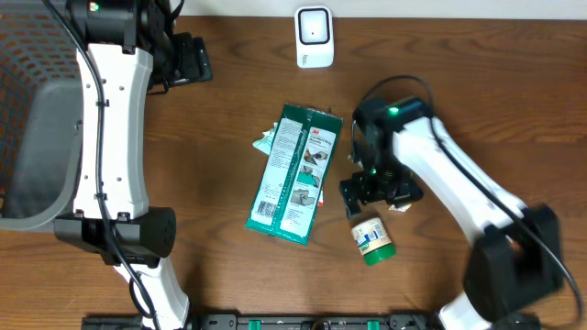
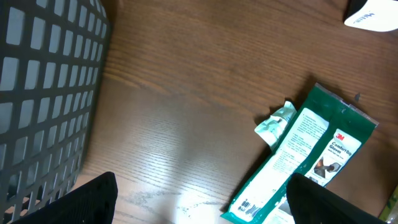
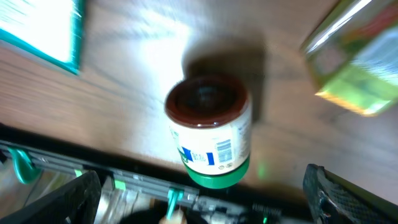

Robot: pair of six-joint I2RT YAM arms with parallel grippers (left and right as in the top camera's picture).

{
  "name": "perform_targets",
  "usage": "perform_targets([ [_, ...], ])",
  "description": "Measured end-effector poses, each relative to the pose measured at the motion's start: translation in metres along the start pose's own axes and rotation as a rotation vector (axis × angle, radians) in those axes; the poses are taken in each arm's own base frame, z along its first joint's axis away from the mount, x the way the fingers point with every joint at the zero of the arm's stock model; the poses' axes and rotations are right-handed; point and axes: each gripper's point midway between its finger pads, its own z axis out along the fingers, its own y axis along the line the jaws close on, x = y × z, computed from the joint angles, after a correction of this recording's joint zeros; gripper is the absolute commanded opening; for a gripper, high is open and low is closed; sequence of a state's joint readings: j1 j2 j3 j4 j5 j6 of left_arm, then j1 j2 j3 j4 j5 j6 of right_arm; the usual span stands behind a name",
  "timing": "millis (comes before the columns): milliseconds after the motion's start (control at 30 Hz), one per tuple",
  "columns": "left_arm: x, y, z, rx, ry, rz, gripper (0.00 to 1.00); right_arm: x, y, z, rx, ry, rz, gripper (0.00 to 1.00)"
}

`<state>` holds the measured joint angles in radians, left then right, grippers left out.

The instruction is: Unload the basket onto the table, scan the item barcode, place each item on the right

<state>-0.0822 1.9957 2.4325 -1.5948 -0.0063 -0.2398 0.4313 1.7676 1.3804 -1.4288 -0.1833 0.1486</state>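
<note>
Brown desk [image 1: 229, 119], lower right: right claw [image 1: 374, 188] hovers spread over the green-capped jar [image 1: 372, 240], left claw [image 2: 202, 190] spread and idle, so the next move looks like pinching it and carrying it to the scanner [image 1: 314, 37].

The left arm stretches from its base at 7 o'clock up to 11 o'clock, where the left gripper [image 1: 194, 60] points toward 3 o'clock, jaws wide apart. The right arm reaches from 5 o'clock toward centre. The right gripper [image 1: 376, 191] faces downward, jaws spread wide.
</note>
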Motion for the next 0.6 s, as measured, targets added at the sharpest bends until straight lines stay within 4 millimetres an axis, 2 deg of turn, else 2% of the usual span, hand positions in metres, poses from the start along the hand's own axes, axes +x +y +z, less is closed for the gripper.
perform_targets([
  [33, 0.000, 0.000, 0.000, 0.000, 0.000, 0.000, 0.87, -0.002, 0.001, -0.010, 0.000, -0.057, -0.009, 0.99],
  [67, 0.000, 0.000, 0.000, 0.000, 0.000, 0.000, 0.87, -0.005, 0.002, -0.027, -0.002, -0.163, -0.016, 0.99],
  [133, 0.000, 0.000, 0.000, 0.000, 0.000, 0.000, 0.87, -0.004, 0.001, -0.044, 0.002, -0.272, -0.018, 0.99],
  [200, 0.000, 0.000, 0.000, 0.000, 0.000, 0.000, 0.87, 0.005, -0.002, -0.061, 0.008, -0.394, -0.004, 0.99],
  [267, 0.000, 0.000, 0.000, 0.000, 0.000, 0.000, 0.87, 0.022, -0.007, -0.067, 0.005, -0.485, 0.016, 0.99],
  [367, 0.000, 0.000, 0.000, 0.000, 0.000, 0.000, 0.87, 0.049, -0.015, -0.058, -0.004, -0.545, 0.035, 0.99],
  [467, 0.000, 0.000, 0.000, 0.000, 0.000, 0.000, 0.87, 0.067, -0.021, -0.034, -0.014, -0.524, 0.060, 0.91],
  [600, 0.000, 0.000, 0.000, 0.000, 0.000, 0.000, 0.87, 0.065, -0.018, -0.002, -0.066, -0.490, 0.107, 0.90],
])
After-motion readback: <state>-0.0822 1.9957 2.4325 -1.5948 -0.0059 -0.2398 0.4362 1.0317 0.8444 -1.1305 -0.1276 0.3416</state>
